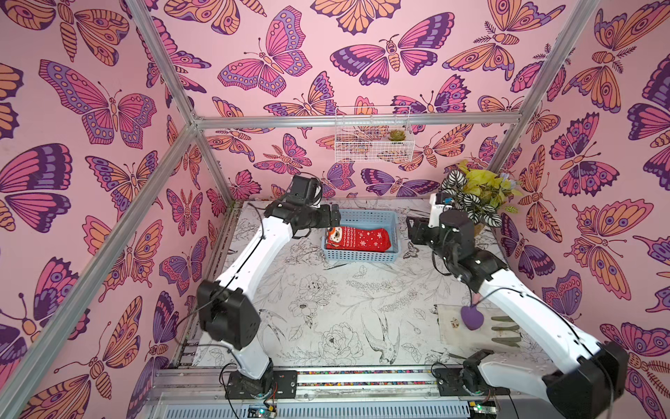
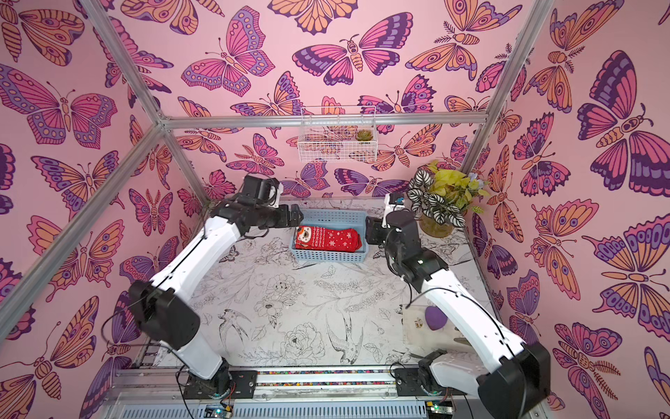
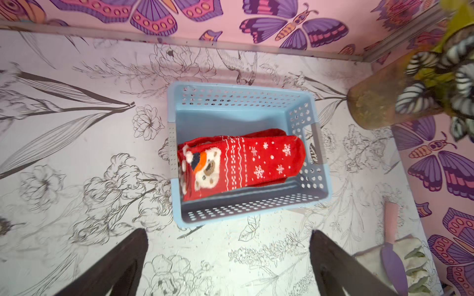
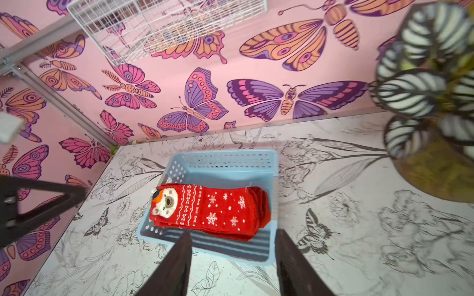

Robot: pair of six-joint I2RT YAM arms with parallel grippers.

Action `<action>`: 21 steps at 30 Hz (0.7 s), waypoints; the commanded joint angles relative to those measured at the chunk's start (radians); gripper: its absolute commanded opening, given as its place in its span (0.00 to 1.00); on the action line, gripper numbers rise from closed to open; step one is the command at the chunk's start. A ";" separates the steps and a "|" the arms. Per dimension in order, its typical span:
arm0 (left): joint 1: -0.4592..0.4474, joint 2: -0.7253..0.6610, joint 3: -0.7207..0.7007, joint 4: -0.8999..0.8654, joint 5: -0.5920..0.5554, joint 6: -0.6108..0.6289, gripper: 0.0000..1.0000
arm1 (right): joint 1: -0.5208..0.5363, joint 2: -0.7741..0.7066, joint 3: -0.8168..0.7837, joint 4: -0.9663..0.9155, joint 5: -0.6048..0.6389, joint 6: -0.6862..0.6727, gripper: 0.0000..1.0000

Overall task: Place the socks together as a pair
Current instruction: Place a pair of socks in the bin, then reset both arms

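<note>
We see pink butterfly walls [image 1: 326,54] round a floral-print table [image 1: 326,308]. Near the back wall sits a blue basket [image 1: 359,257] w/ the socks [image 1: 357,239] stacked flat inside: red, snowflakes, bear-face cuff. The left gripper [image 3: 229,232] & right gripper [image 4: 233,232] hover either side of it, jaws spread, nothing btwn.

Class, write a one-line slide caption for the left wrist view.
Red snowflake socks lie stacked in the blue basket; the open left gripper hovers empty nearby.
</note>
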 commanded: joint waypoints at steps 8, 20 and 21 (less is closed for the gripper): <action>0.004 -0.515 -0.704 0.524 -0.232 0.037 1.00 | -0.003 -0.097 -0.217 -0.005 0.293 -0.154 0.77; 0.048 -0.689 -1.143 0.928 -0.771 0.207 1.00 | -0.122 -0.173 -0.594 0.477 0.354 -0.179 0.99; 0.059 -0.684 -1.165 0.964 -0.801 0.217 1.00 | -0.160 -0.166 -0.606 0.485 0.326 -0.156 0.99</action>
